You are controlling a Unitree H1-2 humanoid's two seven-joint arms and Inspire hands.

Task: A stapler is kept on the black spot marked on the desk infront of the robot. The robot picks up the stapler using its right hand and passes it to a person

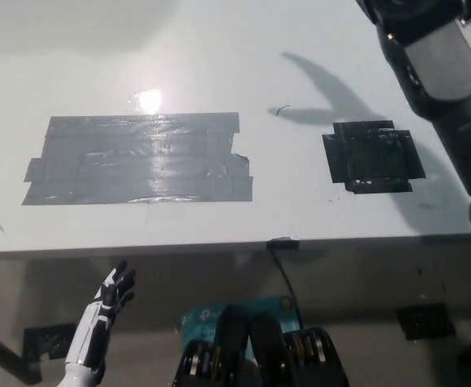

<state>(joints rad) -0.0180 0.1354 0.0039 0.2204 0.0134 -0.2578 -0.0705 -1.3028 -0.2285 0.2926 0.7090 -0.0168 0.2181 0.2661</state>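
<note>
Two dark tape patches lie on the surface [219,56]: one large grey patch [139,159], one small black spot [373,156]. One white left hand [110,298] hangs low with fingers spread, holding nothing; the right arm's [445,72] hand is out of sight.

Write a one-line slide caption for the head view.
Desk with grey tape patch and bare black spot; white left hand open below.

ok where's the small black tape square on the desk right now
In the head view the small black tape square lies on the desk's right side, right of the large grey tape patch, just left of the black right arm.
</note>
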